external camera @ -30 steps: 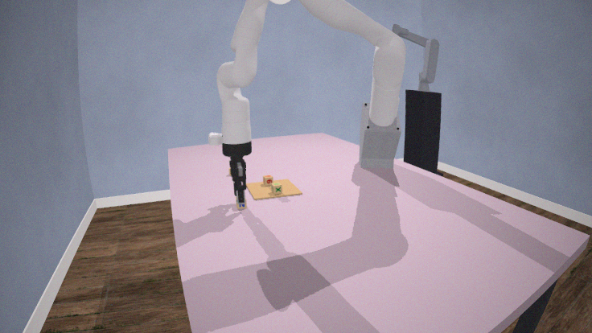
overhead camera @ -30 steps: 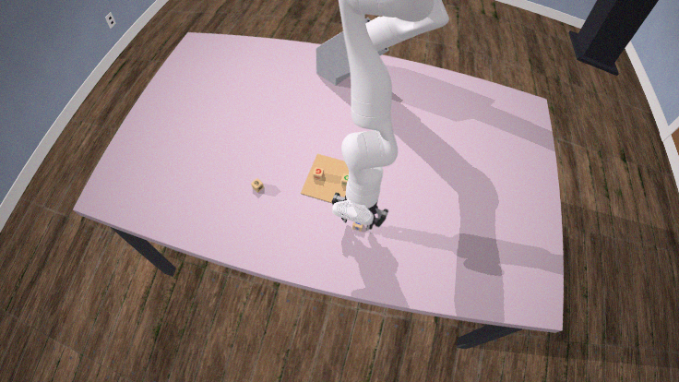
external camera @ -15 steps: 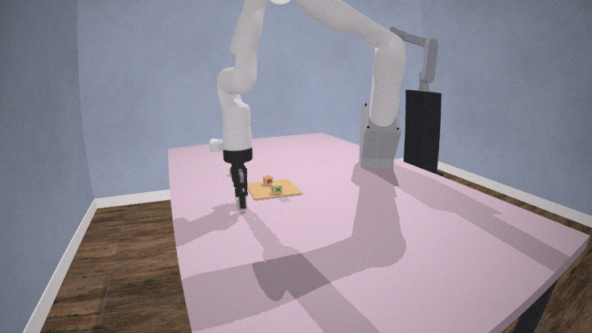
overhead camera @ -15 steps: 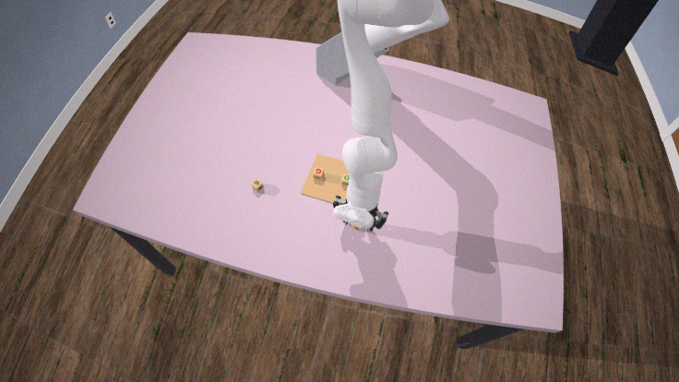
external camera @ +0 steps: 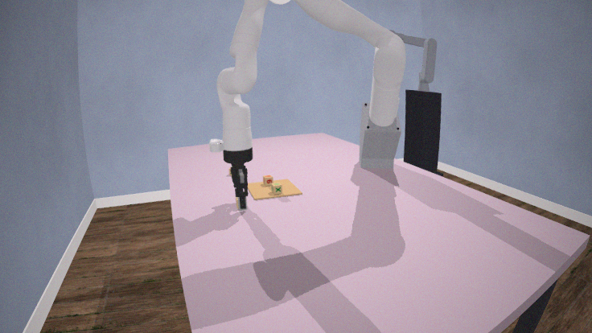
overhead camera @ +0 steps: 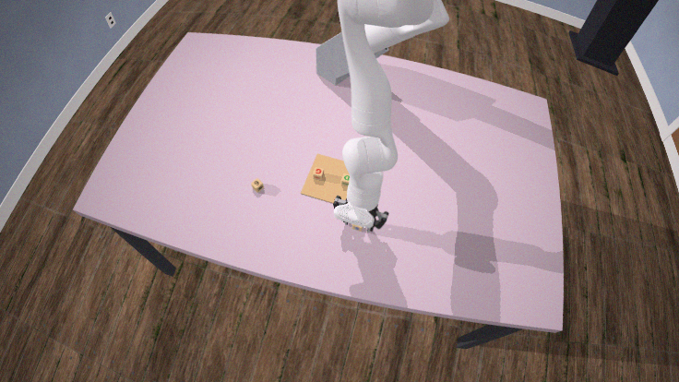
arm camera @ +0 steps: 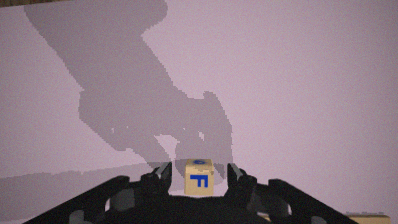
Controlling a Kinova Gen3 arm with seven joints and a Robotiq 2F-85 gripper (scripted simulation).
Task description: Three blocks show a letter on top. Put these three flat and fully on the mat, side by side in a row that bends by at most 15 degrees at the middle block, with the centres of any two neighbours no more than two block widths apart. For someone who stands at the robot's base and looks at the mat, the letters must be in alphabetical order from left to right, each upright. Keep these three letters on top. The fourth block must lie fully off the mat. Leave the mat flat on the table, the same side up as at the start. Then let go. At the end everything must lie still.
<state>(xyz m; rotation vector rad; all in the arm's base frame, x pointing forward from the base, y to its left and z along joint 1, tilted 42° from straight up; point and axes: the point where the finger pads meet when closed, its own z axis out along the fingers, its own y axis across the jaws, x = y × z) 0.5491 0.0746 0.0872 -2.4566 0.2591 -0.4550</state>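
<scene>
A tan block [arm camera: 199, 182] [overhead camera: 356, 228] with a blue F on the face toward the wrist camera stands on the table just off the mat's near corner. My gripper [arm camera: 199, 172] [overhead camera: 359, 227] [external camera: 241, 205] is lowered around it, open, with a gap showing on each side of the block. The tan mat [overhead camera: 327, 192] [external camera: 293, 189] lies flat and bears a block with a red G [overhead camera: 318, 173] [external camera: 268, 179] and a block with a green letter [overhead camera: 346, 179] [external camera: 277, 189]. A fourth block [overhead camera: 256, 185] stands alone on the table, well left of the mat.
The pink table [overhead camera: 213, 118] [external camera: 372, 248] carries the robot's grey base [overhead camera: 332, 66] [external camera: 378, 145] at its far side. A dark post [external camera: 421, 128] stands beyond the table. A corner of the mat [arm camera: 367, 217] shows at the wrist view's lower right.
</scene>
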